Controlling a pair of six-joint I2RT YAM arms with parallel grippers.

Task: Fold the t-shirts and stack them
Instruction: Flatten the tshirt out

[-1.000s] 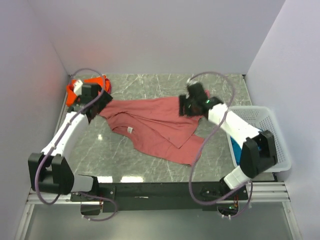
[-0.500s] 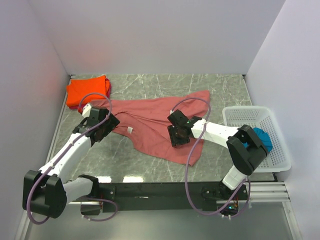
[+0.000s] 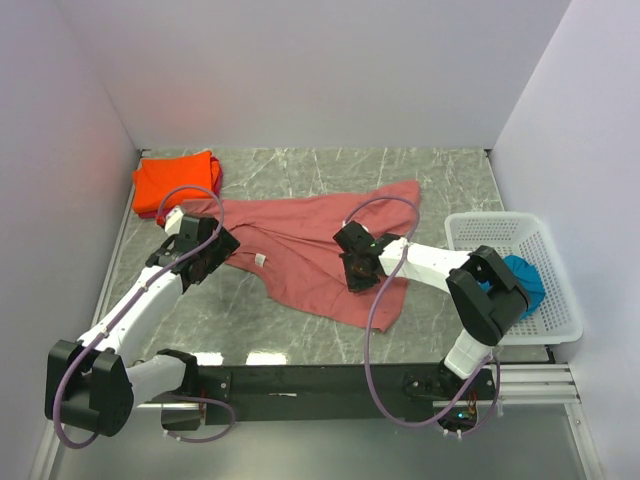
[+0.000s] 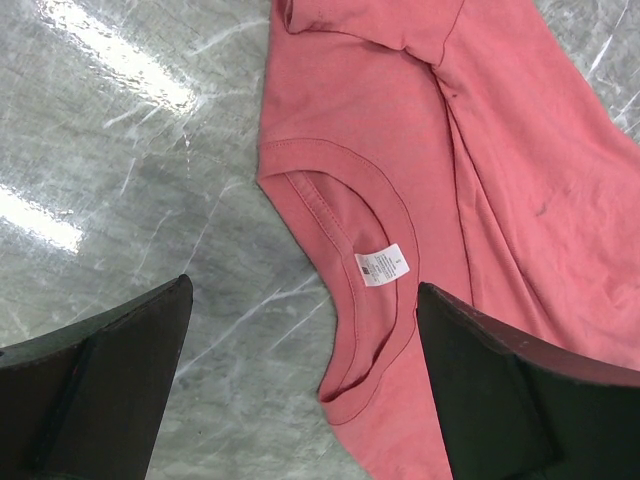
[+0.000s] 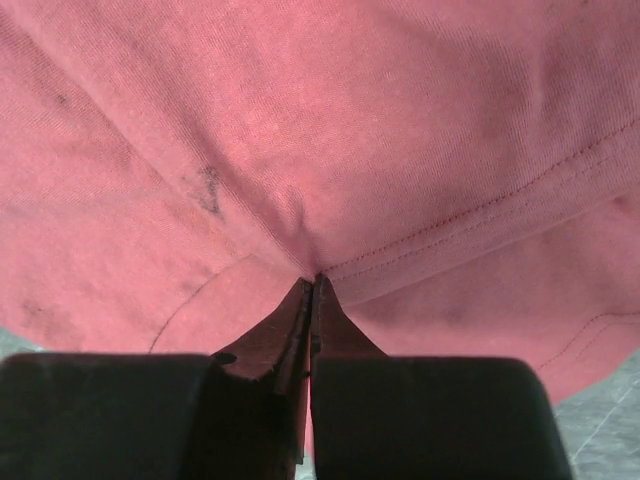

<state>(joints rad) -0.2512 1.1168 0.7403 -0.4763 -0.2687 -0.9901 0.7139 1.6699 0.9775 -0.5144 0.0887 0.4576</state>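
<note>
The dusty brick-red t-shirt (image 3: 300,240) lies spread and rumpled across the middle of the table. My right gripper (image 3: 358,268) is low on its near right part, jaws shut on a pinch of the cloth (image 5: 330,120) beside a stitched hem; in the right wrist view the gripper (image 5: 314,278) has fabric gathered at its tips. My left gripper (image 3: 212,252) hovers open by the collar; in the left wrist view the gripper (image 4: 303,300) straddles the neckline and white label (image 4: 383,264), holding nothing. The orange t-shirt (image 3: 175,180) lies folded at the back left. The teal-blue t-shirt (image 3: 522,275) sits in the basket.
The white lattice basket (image 3: 560,300) stands at the right edge of the table beside the right arm. Pale walls close in the table on the left, back and right. The marble tabletop (image 3: 300,340) shows bare in front of the shirt.
Right gripper came from the shirt's far right down to its near middle and shut on the cloth. Left gripper moved from the orange shirt to the collar, staying open.
</note>
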